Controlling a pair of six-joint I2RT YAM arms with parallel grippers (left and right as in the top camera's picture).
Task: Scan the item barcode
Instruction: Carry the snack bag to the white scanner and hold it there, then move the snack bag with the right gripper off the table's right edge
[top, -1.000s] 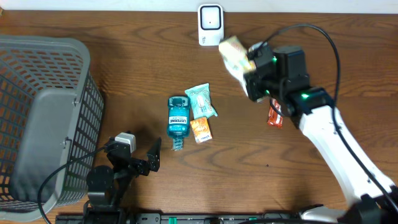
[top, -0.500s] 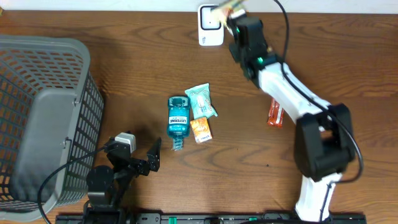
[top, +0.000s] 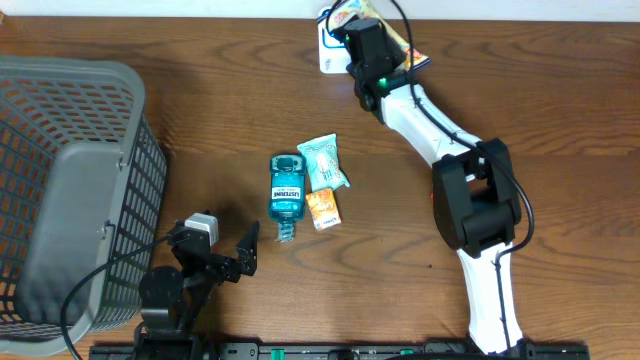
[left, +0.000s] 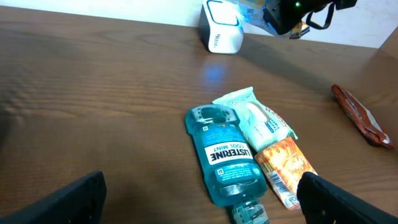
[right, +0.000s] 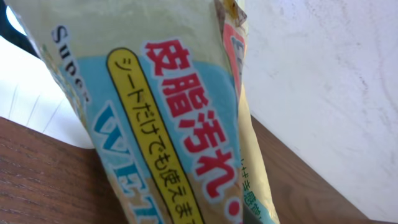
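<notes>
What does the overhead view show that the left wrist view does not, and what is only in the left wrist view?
Only overhead: the grey mesh basket at the left and the whole right arm. Only left wrist: the red-brown packet, seen clearly; in the overhead view the arm covers nearly all of it. Both: the Listerine bottle, the pale green packet, the orange packet, and the white scanner with the held wet wipes pack at it.

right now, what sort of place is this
Probably a mock shop checkout set up on a wooden table: a barcode scanner at the far edge, where the right gripper holds a wipes pack, a grey basket at the left, and a mouthwash bottle among small goods.
</notes>
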